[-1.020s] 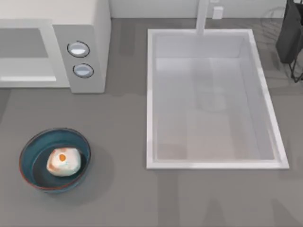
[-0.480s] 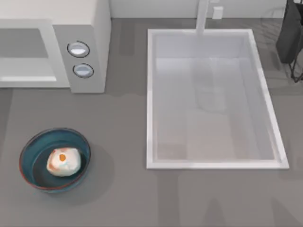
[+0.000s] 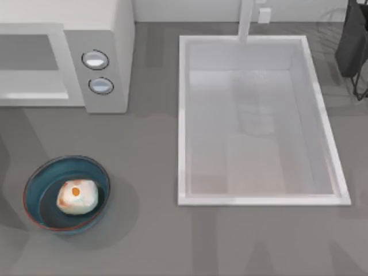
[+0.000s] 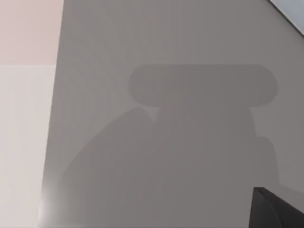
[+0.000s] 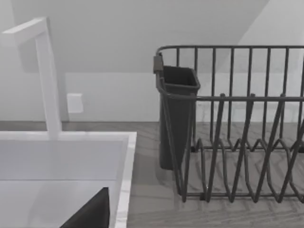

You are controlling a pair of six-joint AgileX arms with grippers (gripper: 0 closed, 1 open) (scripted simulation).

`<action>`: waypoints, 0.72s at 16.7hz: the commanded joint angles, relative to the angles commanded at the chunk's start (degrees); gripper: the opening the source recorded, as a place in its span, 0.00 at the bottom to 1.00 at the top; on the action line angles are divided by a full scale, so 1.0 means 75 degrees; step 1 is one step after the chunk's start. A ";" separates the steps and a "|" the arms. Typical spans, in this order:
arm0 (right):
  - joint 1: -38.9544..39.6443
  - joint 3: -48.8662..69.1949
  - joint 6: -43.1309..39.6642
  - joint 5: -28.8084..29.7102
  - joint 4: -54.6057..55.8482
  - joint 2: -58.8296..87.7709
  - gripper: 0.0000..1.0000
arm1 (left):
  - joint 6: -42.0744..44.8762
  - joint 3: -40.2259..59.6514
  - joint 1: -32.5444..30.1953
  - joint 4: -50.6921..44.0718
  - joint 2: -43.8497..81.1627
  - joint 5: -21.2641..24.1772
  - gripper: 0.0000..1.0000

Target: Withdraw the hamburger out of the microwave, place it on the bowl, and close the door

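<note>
The hamburger (image 3: 77, 197) sits inside the bowl (image 3: 35, 178), resting on its floor a little right of centre, at the near left of the table (image 3: 149, 172). Beyond it, at the far left, stands the microwave (image 3: 109, 40) with its grey panel and two knobs (image 3: 95, 60). The door (image 3: 29, 92) stands open, swung out to the left beyond the top view, leaving the front uncovered, so the task is not finished yet. To the right lies the white sink (image 3: 183, 115) with its faucet (image 3: 246, 20), and past it, at the far right corner, a dark dish rack (image 5: 228, 123) with a cutlery cup (image 5: 178, 109).

What could go wrong now is small. The door still has to be closed, and an arm swinging in low from the left could clip the bowl's rim and tip the hamburger out. A shadow falls on the table at the left edge beside the bowl, which suggests the left arm is above that area.

The left wrist view looks down on bare grey table with a shadow cast on it; the right wrist view looks across the sink toward the dish rack. I cannot tell whether either claw is open or closed.
</note>
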 joint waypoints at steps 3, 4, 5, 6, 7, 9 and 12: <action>0.0000 0.0000 0.0000 0.0000 0.0000 0.0000 1.00 | 0.0005 -0.0003 0.0048 -0.0024 0.0032 0.0033 0.00; 0.0000 0.0000 0.0000 0.0000 0.0000 0.0000 1.00 | -0.0018 -0.0027 0.0024 -0.0012 0.0007 0.0014 0.00; 0.0000 0.0000 0.0000 0.0000 0.0000 0.0000 1.00 | -0.0117 -0.0125 -0.0078 0.0033 -0.0095 -0.0060 0.00; 0.0000 0.0000 0.0000 0.0000 0.0000 0.0000 1.00 | -0.0296 -0.0303 -0.0257 0.0103 -0.0276 -0.0178 0.00; 0.0000 0.0000 0.0000 0.0000 0.0000 0.0000 1.00 | -0.0543 -0.0547 -0.0510 0.0191 -0.0537 -0.0329 0.00; 0.0000 0.0000 0.0000 0.0000 0.0000 0.0000 1.00 | -0.1156 -0.1128 -0.1200 0.0401 -0.1271 -0.0684 0.00; 0.0000 0.0000 0.0000 0.0000 0.0000 0.0000 1.00 | -0.1997 -0.1950 -0.2087 0.0710 -0.2170 -0.1190 0.00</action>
